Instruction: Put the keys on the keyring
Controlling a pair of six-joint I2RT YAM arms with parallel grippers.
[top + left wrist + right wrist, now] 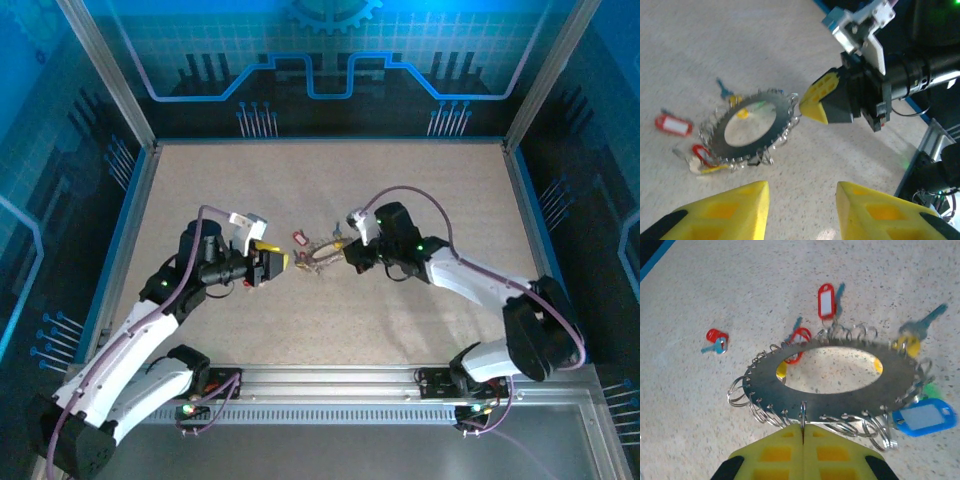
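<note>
The keyring (pixel 840 399) is a dark flat band with small wire loops along its rim, held tilted just above the table. My right gripper (pixel 803 427) is shut on one wire loop at the band's near edge. Keys hang around the rim: a red tag (pixel 826 301), a blue tag (pixel 924 416), a teal key (pixel 929 320) and a yellow head (pixel 905 344). In the left wrist view the keyring (pixel 782 119) hangs ahead, with the right gripper (pixel 807 106) at its right edge. My left gripper (pixel 802 210) is open, short of the ring, nothing between its fingers. From above, the keyring (pixel 320 256) sits between both grippers.
A loose key with a red head and blue shaft (pixel 716 339) lies on the speckled table (pixel 420 190) to the left of the ring. Blue walls and metal posts (pixel 110 80) surround the table, and a rail (pixel 340 380) runs along the front.
</note>
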